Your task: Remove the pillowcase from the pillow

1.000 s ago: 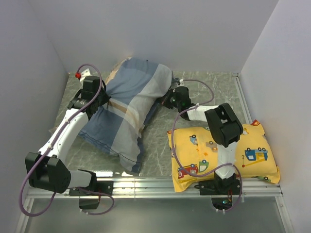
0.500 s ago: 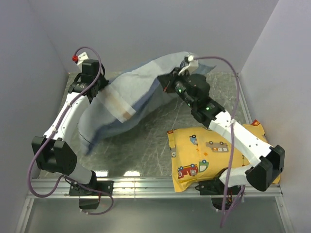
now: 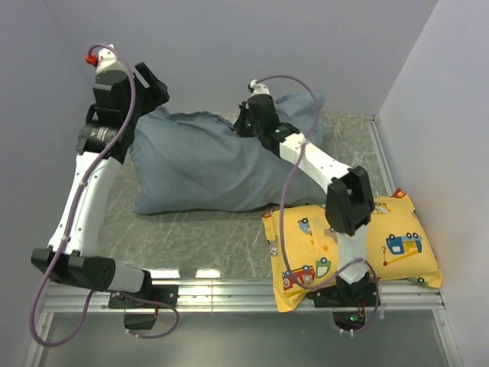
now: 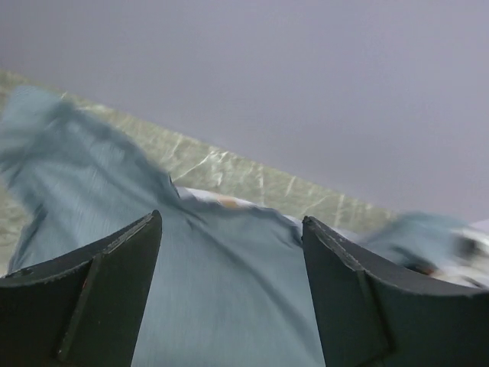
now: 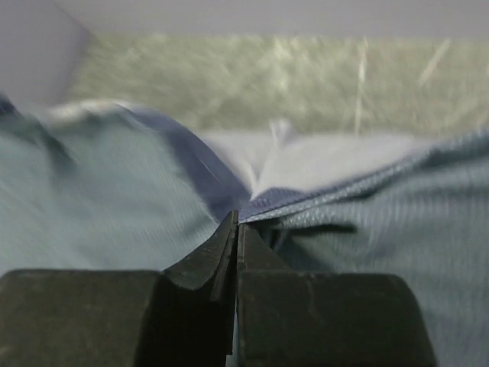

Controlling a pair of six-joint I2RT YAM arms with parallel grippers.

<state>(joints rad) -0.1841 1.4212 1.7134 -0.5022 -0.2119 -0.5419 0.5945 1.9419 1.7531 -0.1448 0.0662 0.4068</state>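
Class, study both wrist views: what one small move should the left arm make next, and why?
Probably lower the left fingers and close them on the pillowcase beneath: they stand open and empty above the cloth, while the right fingers pinch a fold of it.

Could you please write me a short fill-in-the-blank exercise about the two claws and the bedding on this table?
1. The left claw stands ___, gripping nothing.
2. The right claw is ___ on a fold of the pillowcase.
3. The pillow with the car print is ___ in colour.
Missing words: open; shut; yellow.
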